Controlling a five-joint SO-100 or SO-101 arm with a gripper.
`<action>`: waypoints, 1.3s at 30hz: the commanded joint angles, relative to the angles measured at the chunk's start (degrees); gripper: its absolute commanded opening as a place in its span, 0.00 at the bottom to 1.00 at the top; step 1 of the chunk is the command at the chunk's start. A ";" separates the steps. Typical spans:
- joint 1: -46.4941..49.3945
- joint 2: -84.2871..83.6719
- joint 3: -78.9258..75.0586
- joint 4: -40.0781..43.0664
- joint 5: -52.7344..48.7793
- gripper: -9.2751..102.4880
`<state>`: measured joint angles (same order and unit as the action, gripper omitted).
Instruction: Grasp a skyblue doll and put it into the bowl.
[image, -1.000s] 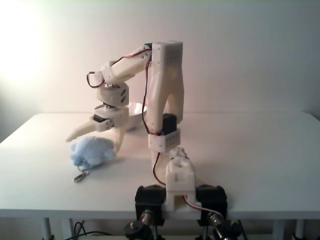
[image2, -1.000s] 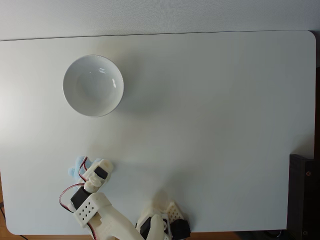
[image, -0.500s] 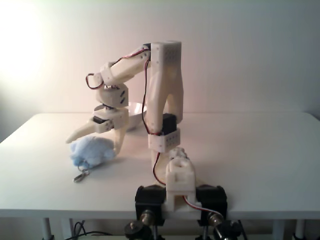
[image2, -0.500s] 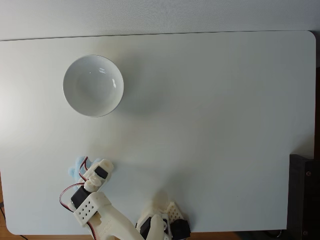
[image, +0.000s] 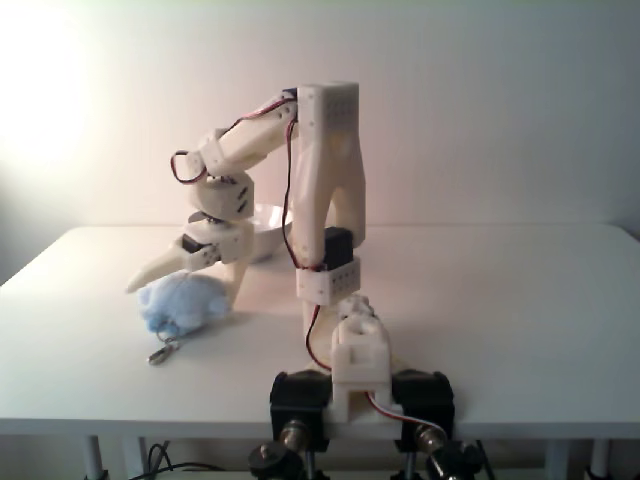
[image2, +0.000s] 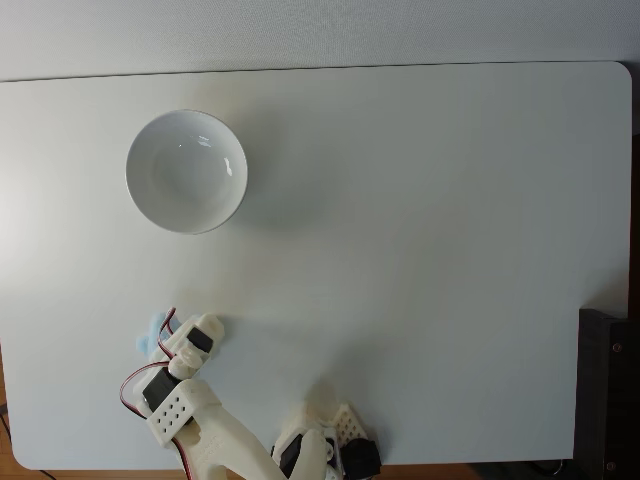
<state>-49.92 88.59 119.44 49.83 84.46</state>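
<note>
The skyblue doll (image: 182, 304) lies on the white table near its front left, with its metal clasp (image: 160, 353) trailing toward the front edge. My gripper (image: 184, 291) hangs open right over it, one finger at the doll's left and the other at its right. From above, a small edge of the doll (image2: 154, 331) pokes out from under the gripper (image2: 181, 338). The white bowl (image2: 148, 202) stands further back on the left. In the front fixed view the bowl (image: 270, 222) sits behind the arm, partly hidden.
The arm's base (image: 347, 372) is clamped at the table's front edge. A dark object (image2: 606, 392) sits just past the table's right edge. Bare white tabletop (image2: 420, 220) stretches to the right of the bowl and the arm.
The gripper has shifted slightly left and tilted its fingertips down over the doll, covering more of it from above. The doll and bowl have stayed put.
</note>
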 joint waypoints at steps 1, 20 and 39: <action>-2.55 -2.02 0.00 -0.79 -2.29 0.76; -5.10 -1.49 -0.18 -0.97 -2.90 0.08; -4.13 9.05 -0.88 -0.88 -2.90 0.08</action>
<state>-54.84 94.75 119.71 49.57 81.91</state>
